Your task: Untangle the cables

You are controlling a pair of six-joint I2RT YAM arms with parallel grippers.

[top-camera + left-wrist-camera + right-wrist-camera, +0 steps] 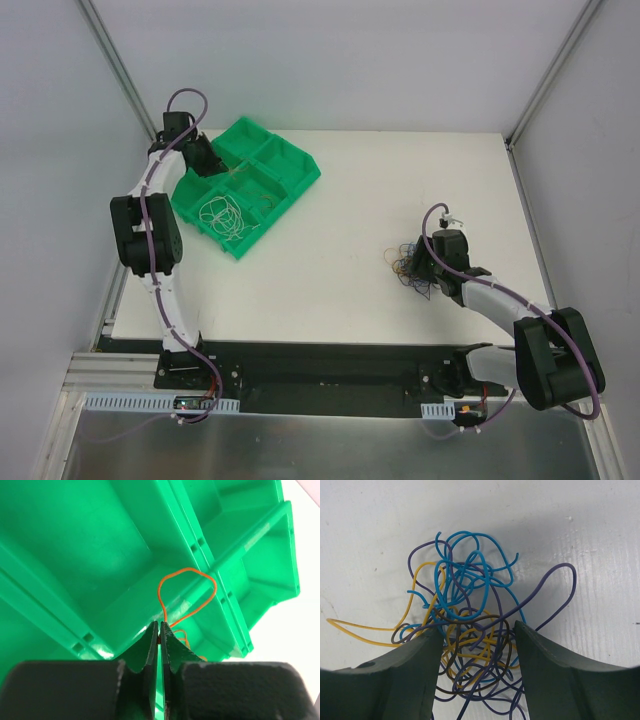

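The cables lie as a tangle (pixel 408 266) of blue, purple, yellow and brown wires on the white table at the right. In the right wrist view the tangle (pixel 466 614) spreads between and beyond my fingers. My right gripper (pixel 477 632) is open and straddles the tangle, low over the table, at the tangle's right side (pixel 424 262). My left gripper (pixel 159 629) is shut on a thin orange wire (pixel 190 569) that loops up from its tips above the green bin (pixel 100 540). From above, the left gripper (pixel 203 152) hangs over the bin's back left part.
The green bin (pixel 300 170) has several compartments and sits at the table's back left. One front compartment holds loose white wires (pixel 222 213). More orange wire (pixel 182 637) lies in a compartment below the left fingers. Grey walls enclose the table on three sides.
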